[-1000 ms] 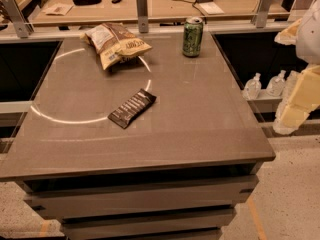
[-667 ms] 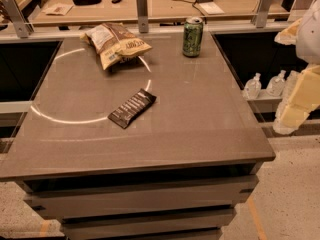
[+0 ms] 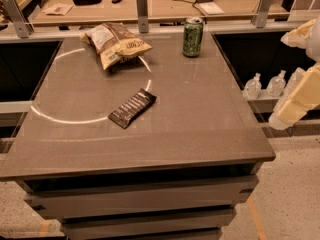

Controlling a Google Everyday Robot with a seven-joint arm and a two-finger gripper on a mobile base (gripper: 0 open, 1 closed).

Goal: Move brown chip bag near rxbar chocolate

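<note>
The brown chip bag (image 3: 116,45) lies crinkled at the table's far left, tan-yellow with a white label patch. The rxbar chocolate (image 3: 132,108) lies flat near the table's middle, a dark slim bar set diagonally, clearly apart from the bag and in front of it. Cream-coloured links of my arm (image 3: 299,100) hang at the right edge of the view, beside the table and off its surface. My gripper is in view, at the right edge of the picture.
A green can (image 3: 192,36) stands upright at the table's far edge, right of the bag. The grey table (image 3: 200,129) has drawers below. A metal rail with posts (image 3: 142,4) runs behind it. Small bottles (image 3: 265,85) sit on a low ledge at right.
</note>
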